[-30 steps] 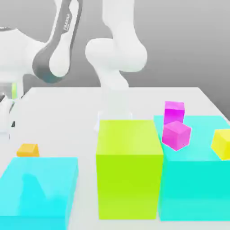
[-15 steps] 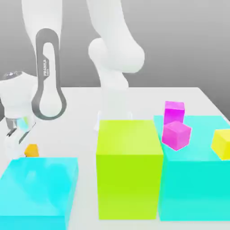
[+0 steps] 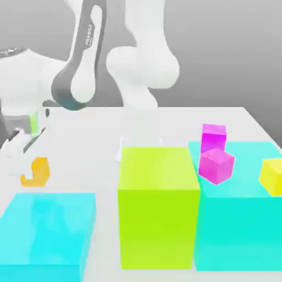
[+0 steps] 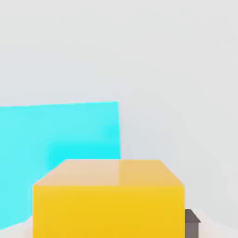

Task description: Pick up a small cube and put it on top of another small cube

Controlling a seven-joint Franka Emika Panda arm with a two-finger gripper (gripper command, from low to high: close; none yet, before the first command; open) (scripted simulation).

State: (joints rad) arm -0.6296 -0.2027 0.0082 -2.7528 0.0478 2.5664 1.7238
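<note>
Grey wall behind, white table [image 3: 82, 126] below: the gripper [image 3: 25, 157] pinches the small orange cube [image 3: 36, 171], lifted at the exterior view's left, above a low cyan block [image 3: 49, 231]. Beyond stand a lime block [image 3: 158, 206] and a taller cyan block [image 3: 242, 220].

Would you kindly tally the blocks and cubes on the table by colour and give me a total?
Cyan big blocks: 2
Lime big block: 1
Magenta cubes: 2
Yellow cube: 1
Orange cube: 1
Total: 7
</note>
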